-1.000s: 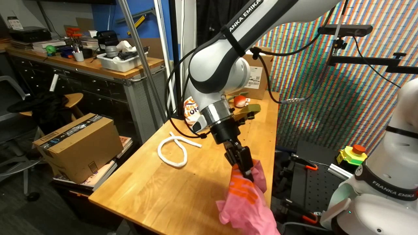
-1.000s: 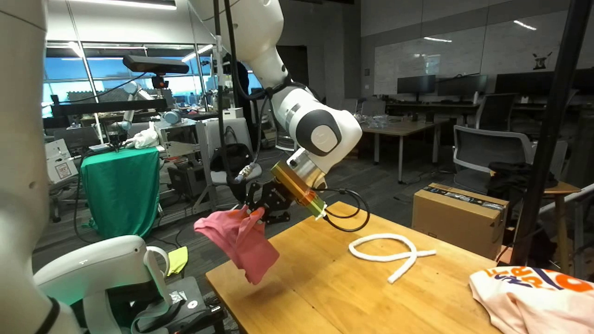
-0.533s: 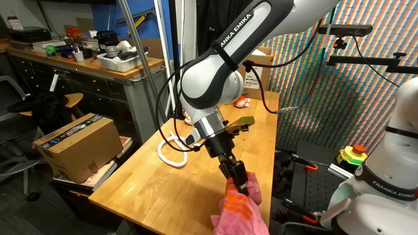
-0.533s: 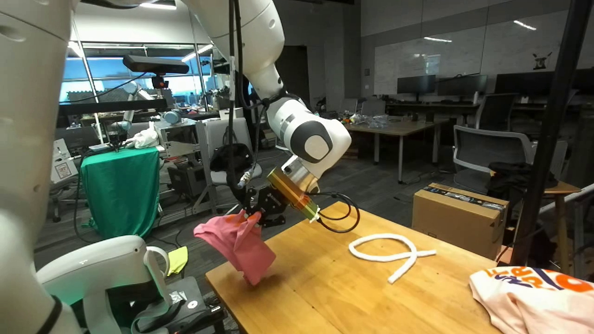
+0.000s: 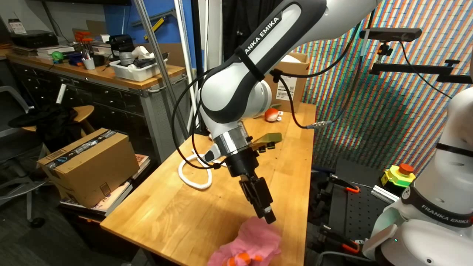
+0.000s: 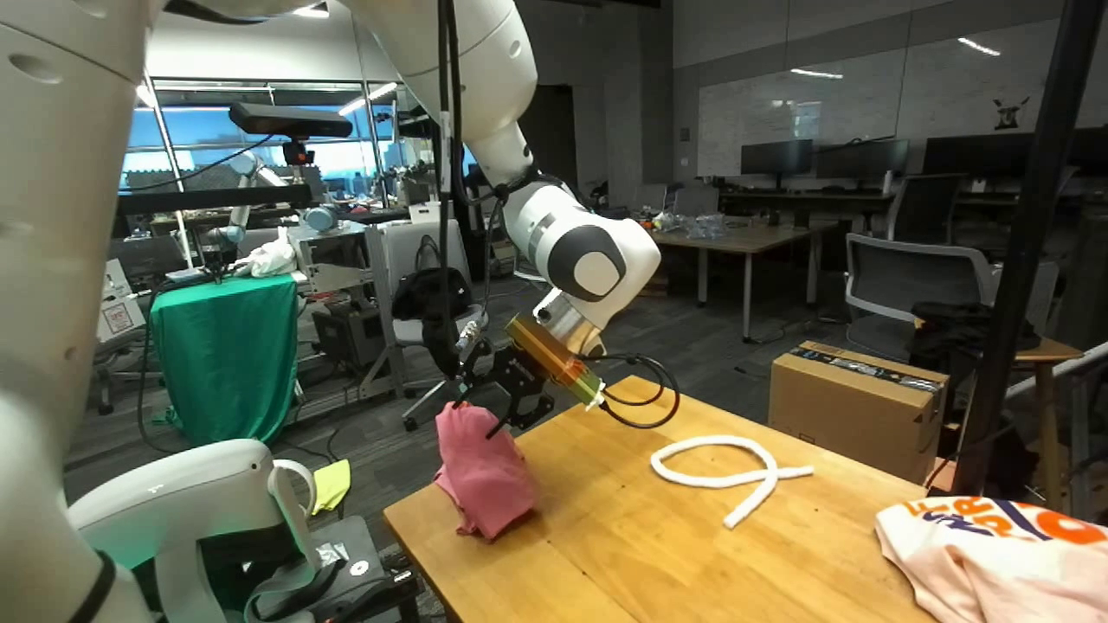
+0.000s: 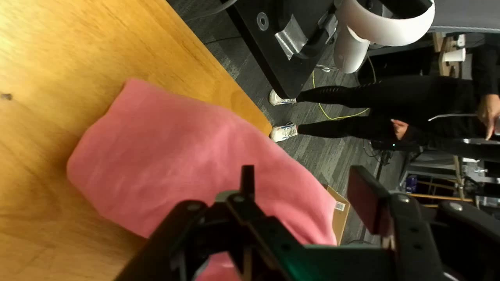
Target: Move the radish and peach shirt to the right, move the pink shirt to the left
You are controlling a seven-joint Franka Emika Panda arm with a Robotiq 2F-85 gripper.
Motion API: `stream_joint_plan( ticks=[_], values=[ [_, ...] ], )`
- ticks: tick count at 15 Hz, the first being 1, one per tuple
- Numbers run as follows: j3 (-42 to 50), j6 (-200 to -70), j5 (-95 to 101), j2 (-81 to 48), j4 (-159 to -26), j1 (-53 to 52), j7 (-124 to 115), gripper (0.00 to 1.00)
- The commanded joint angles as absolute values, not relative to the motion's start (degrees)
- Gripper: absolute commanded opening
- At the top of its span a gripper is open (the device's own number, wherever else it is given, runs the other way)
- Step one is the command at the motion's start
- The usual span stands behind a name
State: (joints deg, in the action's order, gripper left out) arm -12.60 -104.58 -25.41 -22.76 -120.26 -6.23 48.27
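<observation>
While the end effector hangs spread wide, the pink shirt is bunched just below, at a corner of the counter; peach shirt and radish lie well away.

The pink shirt is matt cloth, soft and creased; the peach shirt is matt cloth too, printed in places. The desk is grained wood, smooth with a slight sheen. The arm is smooth and softly glossy, with a shiny metal collar. The hand looks matt; whether metal or plastic cannot be told. The taped box is matt cardboard.
</observation>
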Motion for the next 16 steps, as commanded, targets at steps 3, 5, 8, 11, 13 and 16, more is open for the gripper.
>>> stream_joint_plan(
  ticks=[3, 5, 8, 11, 13, 16],
  values=[
    [-12.26, -104.92, -23.74, -22.82, -118.69, -5.97, 44.76, 1.0],
    [-11.52, -105.75, -21.77, -21.68, -118.92, -6.09, 42.36, 1.0],
    [-9.47, -105.98, -18.21, -18.1, -119.22, -5.11, 36.1, 1.0],
    [-7.52, -106.32, -15.52, -12.84, -119.82, -3.75, 30.11, 1.0],
    [-6.65, -106.89, -15.82, -7.29, -121.35, -2.63, 27.61, 1.0],
    [-5.46, -108.92, -17.98, 2.37, -125.6, -1.68, 25.31, 1.0]
  ],
)
